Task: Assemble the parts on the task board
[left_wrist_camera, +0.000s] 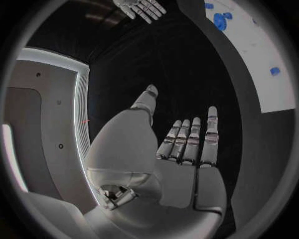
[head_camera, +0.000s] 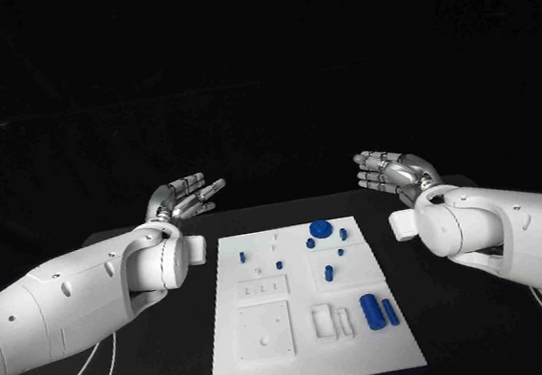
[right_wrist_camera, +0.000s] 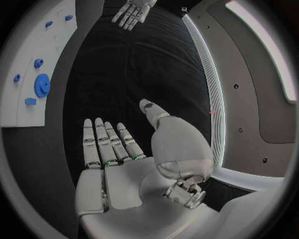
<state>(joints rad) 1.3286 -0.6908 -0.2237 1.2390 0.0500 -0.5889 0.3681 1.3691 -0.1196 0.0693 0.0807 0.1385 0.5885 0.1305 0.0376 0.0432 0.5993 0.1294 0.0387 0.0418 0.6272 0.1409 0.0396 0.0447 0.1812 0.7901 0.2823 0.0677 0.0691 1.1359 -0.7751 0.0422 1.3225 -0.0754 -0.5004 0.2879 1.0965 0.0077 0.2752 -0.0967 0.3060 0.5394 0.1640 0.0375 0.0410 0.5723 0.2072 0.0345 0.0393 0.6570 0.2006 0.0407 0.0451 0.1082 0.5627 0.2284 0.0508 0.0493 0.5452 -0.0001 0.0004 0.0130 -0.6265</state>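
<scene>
A flat white board (head_camera: 312, 336) lies mid-counter (head_camera: 491, 346), matte and rectangular, with small glossy blue parts (head_camera: 369, 308) scattered over it, some round, some rod-shaped. The left hand (head_camera: 187, 198) and right hand (head_camera: 390, 169) hover beyond the board's far corners, silver fingers spread, holding nothing, well apart from it.

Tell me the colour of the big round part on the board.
Blue round part; head view shows it best.
</scene>
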